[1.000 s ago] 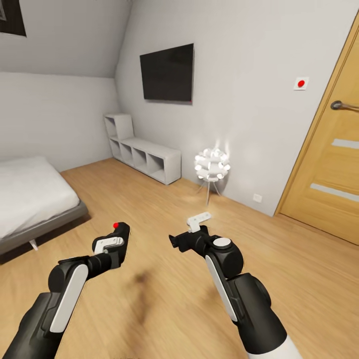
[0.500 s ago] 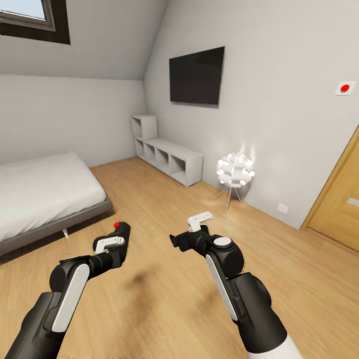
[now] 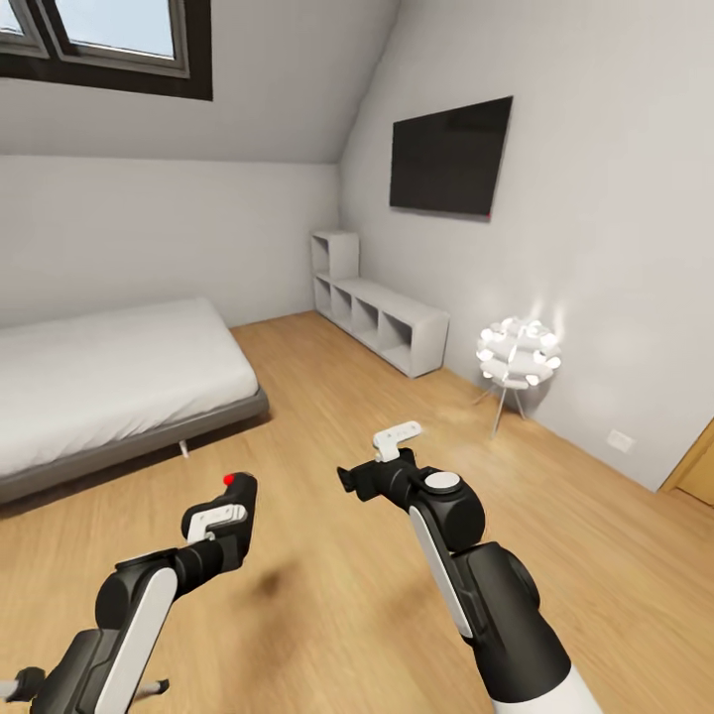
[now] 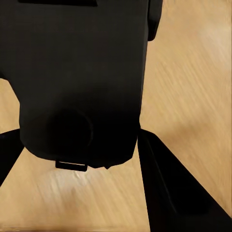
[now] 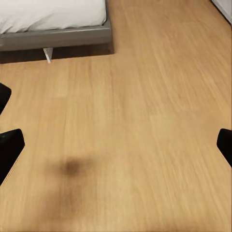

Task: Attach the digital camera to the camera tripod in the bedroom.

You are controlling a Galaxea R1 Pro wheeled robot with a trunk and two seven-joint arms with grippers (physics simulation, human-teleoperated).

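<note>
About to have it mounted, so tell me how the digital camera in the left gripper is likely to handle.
The digital camera looks like a rigid black box, so it likely won't flex. Its smooth flat sides may slip between the left gripper fingers. Small enough for one gripper, so probably light.

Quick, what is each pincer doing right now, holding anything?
Left pincer: shut on the digital camera, red button up.
Right pincer: open, holding nothing, over the wood floor.
</note>
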